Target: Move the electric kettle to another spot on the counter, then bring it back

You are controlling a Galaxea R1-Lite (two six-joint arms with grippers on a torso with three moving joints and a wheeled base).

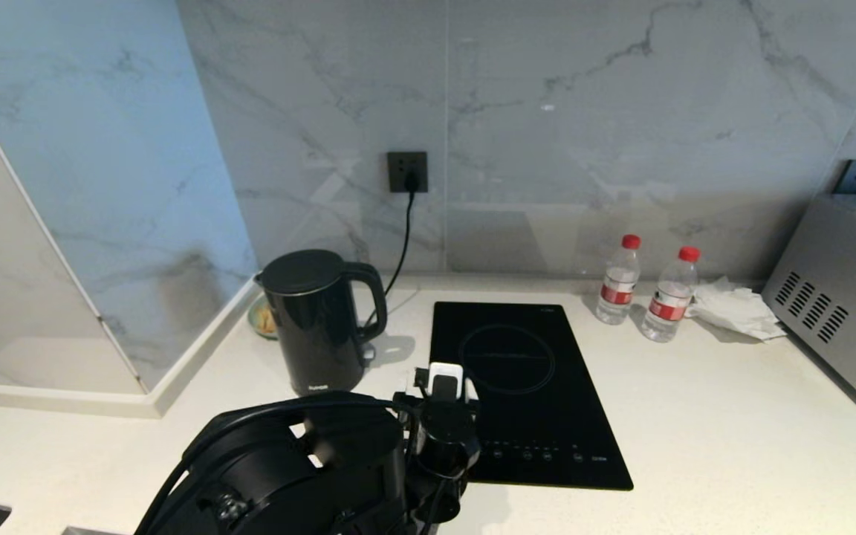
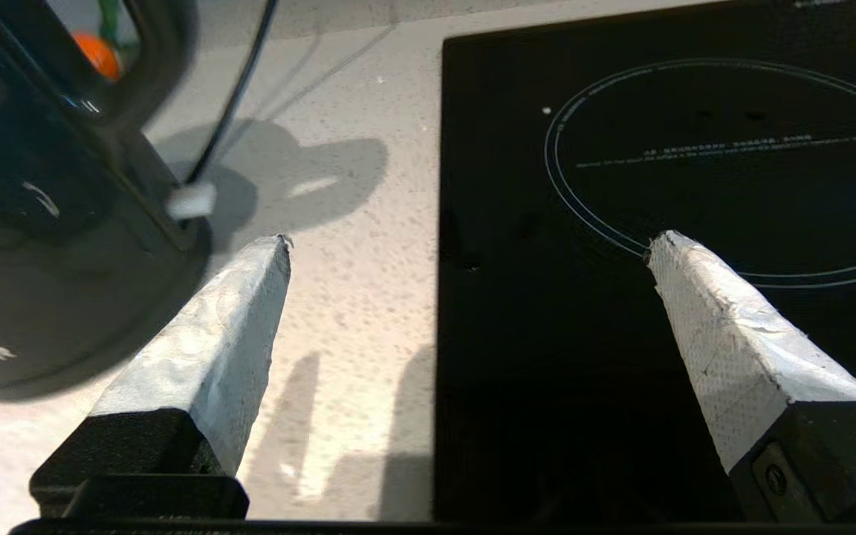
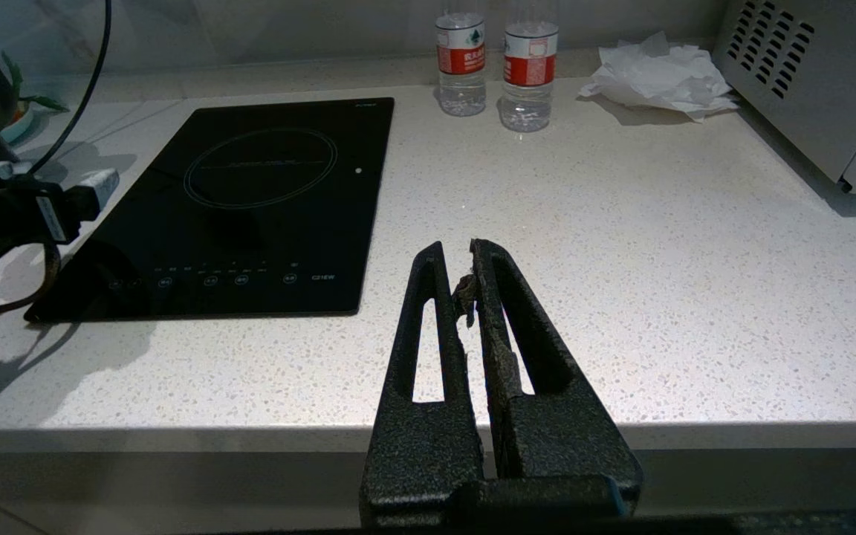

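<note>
Head view shows the electric kettle point(image 1: 316, 323) upright on the tabletop point(image 1: 695, 416) near the back left corner, its handle turned toward the induction hob point(image 1: 521, 390). My left gripper point(image 2: 469, 245) hangs low just beside it with its fingers spread wide and nothing between them, one over the speckled stone, the other over the hob glass. My right gripper point(image 3: 469, 271) is parked at the tabletop's front edge, fingers together. I judge the risks are these: swinging in and knocking the tall kettle over, scraping the hob, or snagging the power cord point(image 1: 402, 238) running behind the handle.
</note>
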